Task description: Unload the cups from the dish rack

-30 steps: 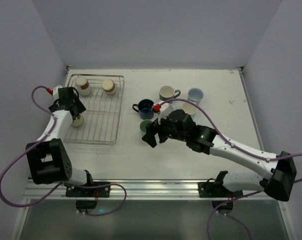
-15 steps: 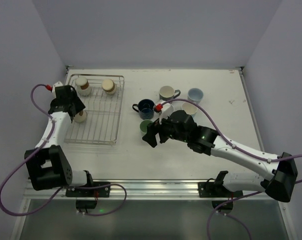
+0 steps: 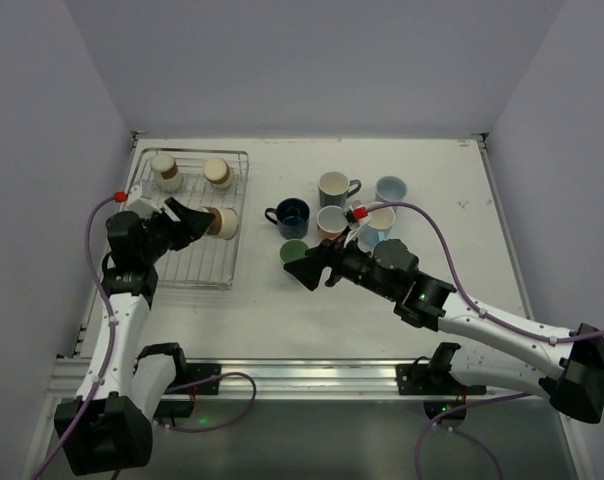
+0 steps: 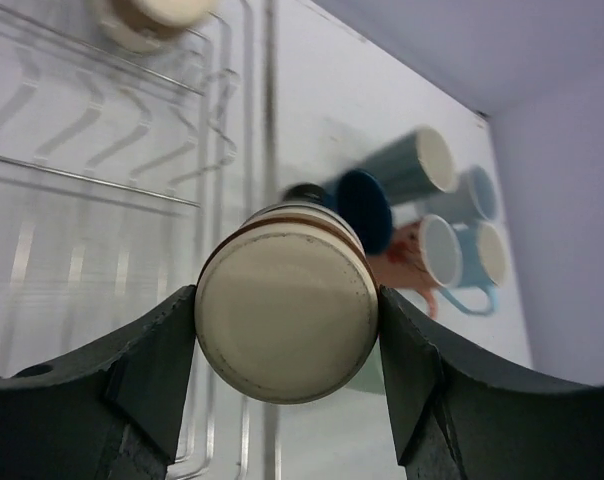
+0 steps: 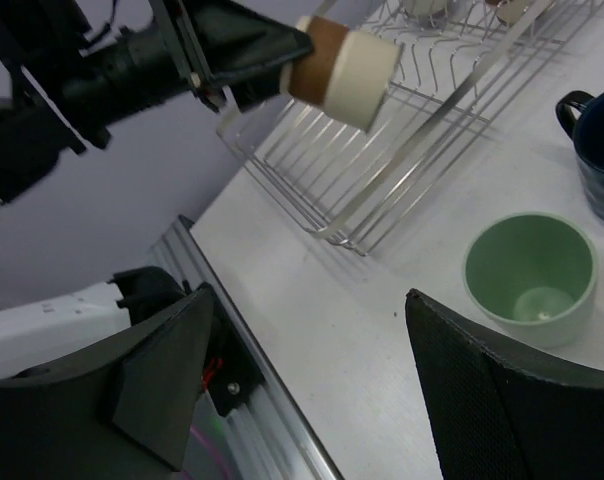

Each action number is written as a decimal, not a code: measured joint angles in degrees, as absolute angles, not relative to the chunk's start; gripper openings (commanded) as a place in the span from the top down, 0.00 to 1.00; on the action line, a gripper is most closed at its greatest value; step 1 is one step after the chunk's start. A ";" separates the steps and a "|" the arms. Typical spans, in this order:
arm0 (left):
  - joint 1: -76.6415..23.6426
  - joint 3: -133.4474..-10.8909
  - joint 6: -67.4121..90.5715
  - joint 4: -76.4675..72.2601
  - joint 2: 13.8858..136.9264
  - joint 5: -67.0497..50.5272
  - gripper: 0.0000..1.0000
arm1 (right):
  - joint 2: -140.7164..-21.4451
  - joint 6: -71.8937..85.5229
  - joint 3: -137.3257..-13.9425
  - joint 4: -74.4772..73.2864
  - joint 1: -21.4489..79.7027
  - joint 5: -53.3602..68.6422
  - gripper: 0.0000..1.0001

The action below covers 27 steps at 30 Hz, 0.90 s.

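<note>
Over the right rim of the dish rack (image 3: 196,266), the left tool (image 3: 210,221) clamps the beige-and-brown cup (image 3: 227,221) sideways.

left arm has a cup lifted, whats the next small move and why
Probably swing the beige-and-brown cup right, clear of the dish rack, toward the waiting right gripper. The left gripper has its jaws shut on it, sideways in the air over the rack's right rim, so it only needs carrying across.
</note>
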<state>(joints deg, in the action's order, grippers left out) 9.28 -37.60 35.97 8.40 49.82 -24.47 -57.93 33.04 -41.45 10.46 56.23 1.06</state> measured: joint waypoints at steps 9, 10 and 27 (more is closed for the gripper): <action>-6.31 -27.75 53.54 -16.14 45.60 -40.95 0.94 | -59.53 40.86 -39.81 22.52 55.64 -1.21 0.22; -7.01 -27.27 54.92 -18.33 44.97 -41.76 0.94 | -59.64 41.52 -39.81 23.24 55.13 -1.26 0.22; -12.03 -20.75 64.84 -32.67 42.26 -44.25 0.28 | -67.85 50.13 -41.45 32.08 52.10 10.46 0.98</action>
